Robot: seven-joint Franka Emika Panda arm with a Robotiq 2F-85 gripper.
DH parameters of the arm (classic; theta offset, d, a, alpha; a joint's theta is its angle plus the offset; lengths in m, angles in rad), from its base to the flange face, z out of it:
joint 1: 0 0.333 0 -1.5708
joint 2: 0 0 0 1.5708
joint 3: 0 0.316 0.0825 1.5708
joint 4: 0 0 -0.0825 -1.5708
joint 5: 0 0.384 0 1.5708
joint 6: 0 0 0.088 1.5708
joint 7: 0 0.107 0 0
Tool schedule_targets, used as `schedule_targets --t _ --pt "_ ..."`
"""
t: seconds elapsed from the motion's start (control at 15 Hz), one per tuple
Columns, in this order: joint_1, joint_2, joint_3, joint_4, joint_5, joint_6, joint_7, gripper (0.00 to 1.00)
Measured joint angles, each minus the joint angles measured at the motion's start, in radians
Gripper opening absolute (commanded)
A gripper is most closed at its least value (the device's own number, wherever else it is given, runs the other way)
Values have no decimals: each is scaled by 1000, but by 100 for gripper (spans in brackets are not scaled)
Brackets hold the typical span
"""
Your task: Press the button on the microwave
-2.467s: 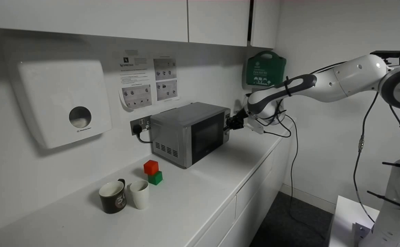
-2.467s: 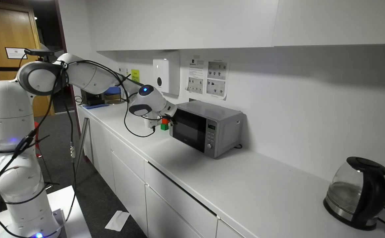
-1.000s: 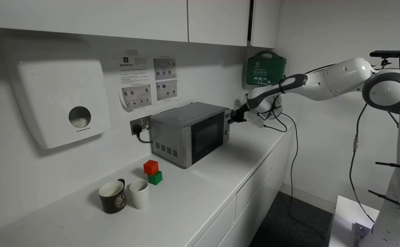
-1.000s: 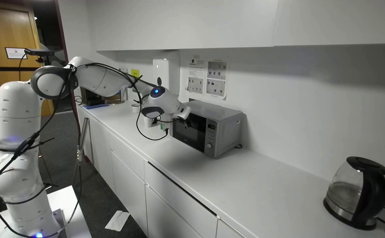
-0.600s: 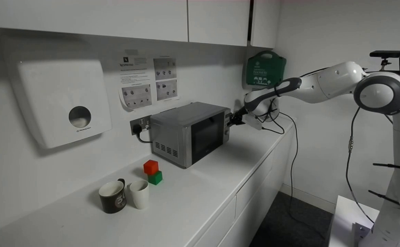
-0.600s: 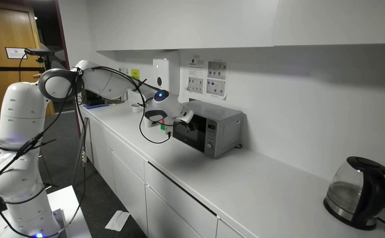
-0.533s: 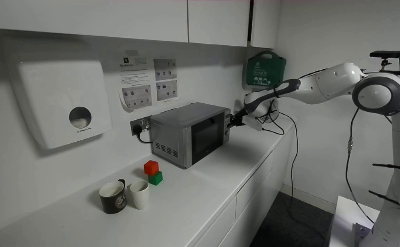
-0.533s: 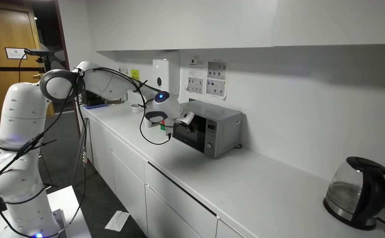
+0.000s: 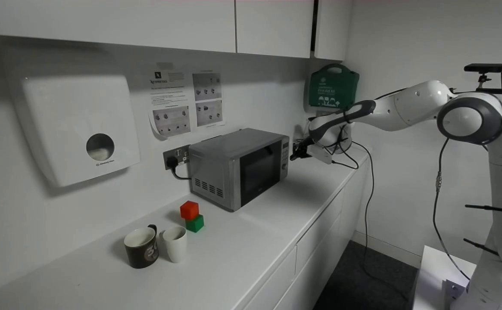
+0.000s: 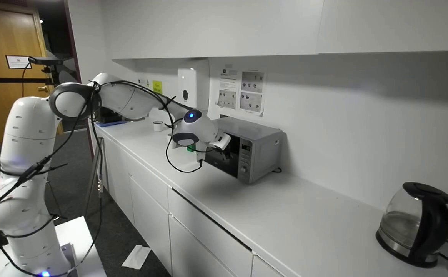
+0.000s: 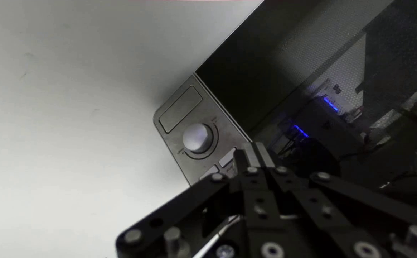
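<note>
The microwave (image 9: pixel 214 172) is a grey box with a dark window. It stands on the counter against the wall and also shows in an exterior view (image 10: pixel 268 156). In the wrist view, its control strip (image 11: pixel 208 118) shows a round knob (image 11: pixel 197 138) and two pale buttons (image 11: pixel 227 157); the rest of the strip is hidden behind my fingers. My gripper (image 11: pixel 259 154) is shut and empty, its pads almost together. In an exterior view the gripper (image 9: pixel 294 157) is just right of the strip, with a small gap. In an exterior view the gripper (image 10: pixel 227 156) overlaps the window.
A dark mug (image 9: pixel 142 248), a white mug (image 9: pixel 176 245) and a red block (image 9: pixel 189 210) on a green block (image 9: pixel 195 223) stand left of the microwave. A kettle (image 10: pixel 431 231) stands at the counter's other end. Wall cabinets (image 9: pixel 126 21) hang above.
The gripper moved sideways and a little down. The strip now shows fully in an exterior view. The arm has folded and its elbow has dropped.
</note>
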Motion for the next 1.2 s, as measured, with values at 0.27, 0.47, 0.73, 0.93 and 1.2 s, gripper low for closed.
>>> schedule_targets --t 0.27,0.47,0.73,0.93,1.2 --pt "-7 0 0 22 1 -40 1 1" --pt "-7 0 1 23 1 -41 1 1" --pt "-7 0 1 23 1 -42 1 0" --pt "-6 3 1 22 -1 -42 3 0" --pt "2 28 1 22 -4 -41 13 0"
